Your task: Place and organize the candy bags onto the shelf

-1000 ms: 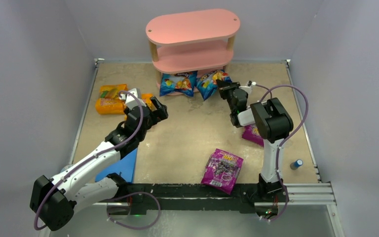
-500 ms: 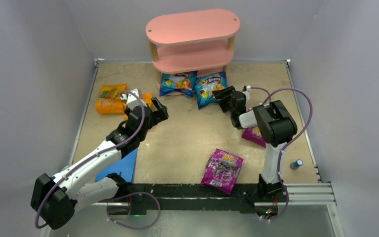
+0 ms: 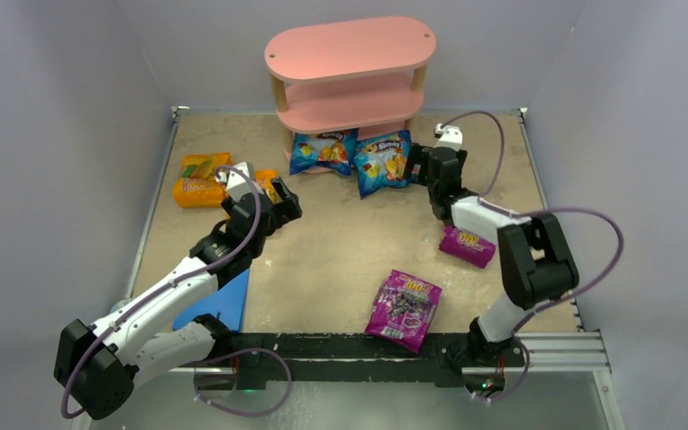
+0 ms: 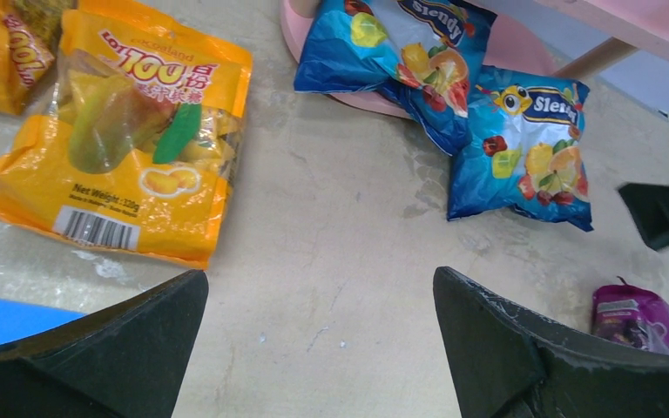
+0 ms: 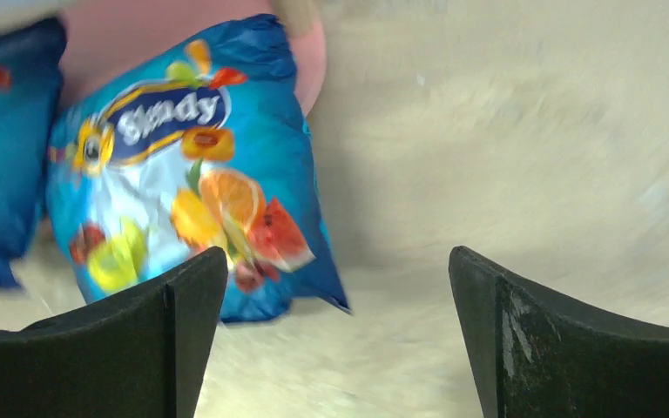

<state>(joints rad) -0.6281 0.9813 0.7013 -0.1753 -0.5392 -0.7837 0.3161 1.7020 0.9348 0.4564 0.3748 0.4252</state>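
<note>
A beige tabletop [image 3: 340, 242] sits between pale walls, with the pink shelf [image 3: 349, 49] at its far edge, its upper two boards bare. Two blue candy bags [image 3: 322, 150] [image 3: 382, 163] lie touching at the shelf's foot, the left one partly on the bottom board. Two orange bags [image 4: 131, 131] [image 4: 9, 52] lie left of the shelf. Two purple bags [image 3: 403, 309] [image 3: 468, 245] lie well in front of it, toward the right. The right claw [image 5: 338, 257] is spread and empty just right of the second blue bag. The left claw [image 4: 318, 279] is also spread and empty, beside the nearer orange bag.
</note>
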